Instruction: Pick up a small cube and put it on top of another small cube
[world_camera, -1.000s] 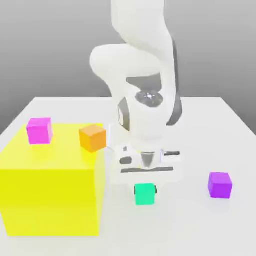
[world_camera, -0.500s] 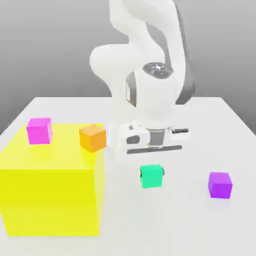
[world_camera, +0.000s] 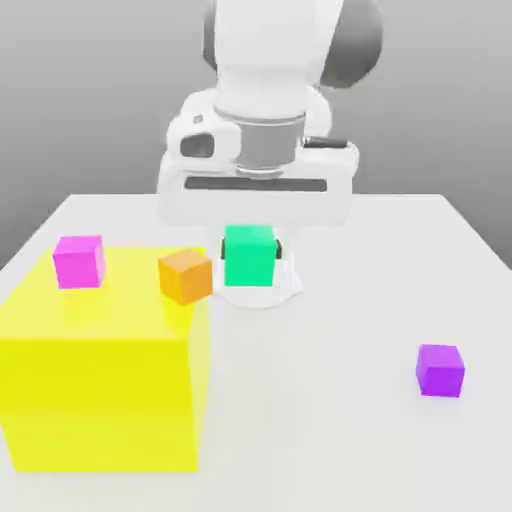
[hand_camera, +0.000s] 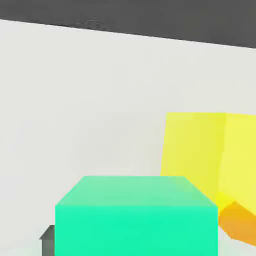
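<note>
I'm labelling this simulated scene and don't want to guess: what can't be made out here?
- Exterior view: the white table behind the big yellow block, hidden by that block.
- Hand view: part of the small orange cube, cut off by the edge.
- Exterior view: the far face of the small teal-green cube, turned away.

And we've got four small cubes here: one green (world_camera: 249, 256) at the tool (world_camera: 251, 250), one magenta (world_camera: 80, 262), one orange (world_camera: 186, 277), one purple (world_camera: 440, 371)! Plus one big yellow block (world_camera: 105, 390), and one tabletop (world_camera: 320, 430) beneath!
</note>
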